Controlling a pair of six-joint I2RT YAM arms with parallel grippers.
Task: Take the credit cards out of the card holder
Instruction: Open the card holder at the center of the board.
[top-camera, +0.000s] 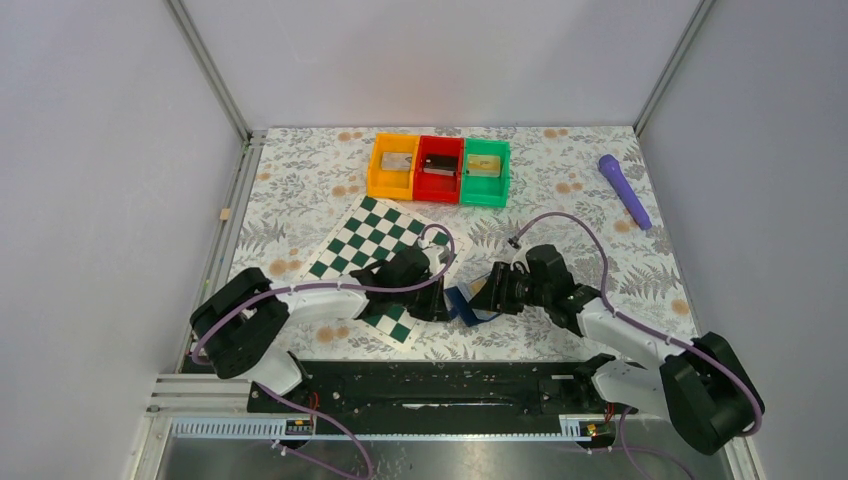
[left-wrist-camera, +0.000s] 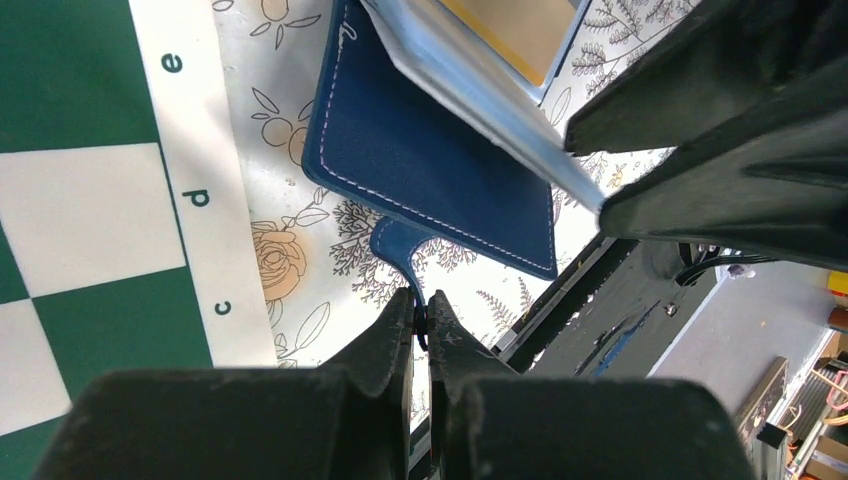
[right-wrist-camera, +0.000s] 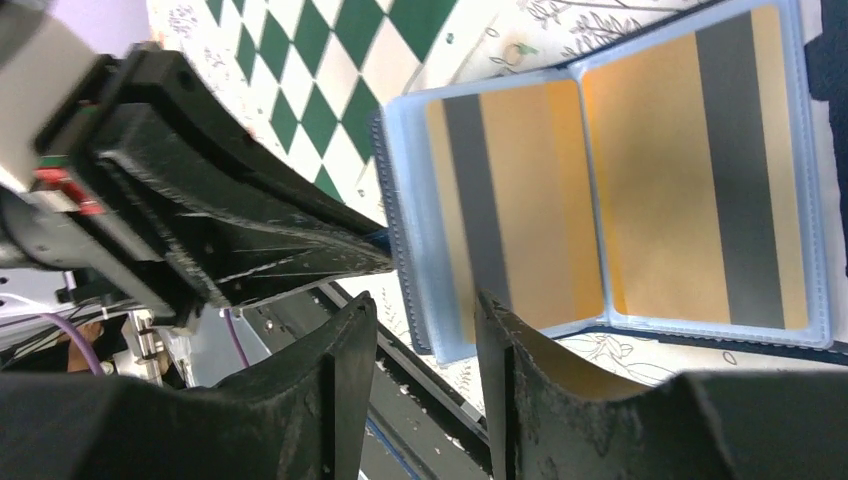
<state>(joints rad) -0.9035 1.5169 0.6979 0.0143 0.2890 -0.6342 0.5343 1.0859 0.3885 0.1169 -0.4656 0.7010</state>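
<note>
left hand (left-wrist-camera: 422, 312) pinches a tab of the card holder (left-wrist-camera: 430, 165).

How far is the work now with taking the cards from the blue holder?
Done: the card holder lies open. In hand: the left fingers pinch its blue tab; the right fingers stand open at the clear sleeves' edge. Left: both gold credit cards sit inside them.

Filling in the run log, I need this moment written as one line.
left pincer: shut on card holder tab | right pincer: open at clear sleeve edge | credit cards: inside sleeve, not out
</note>
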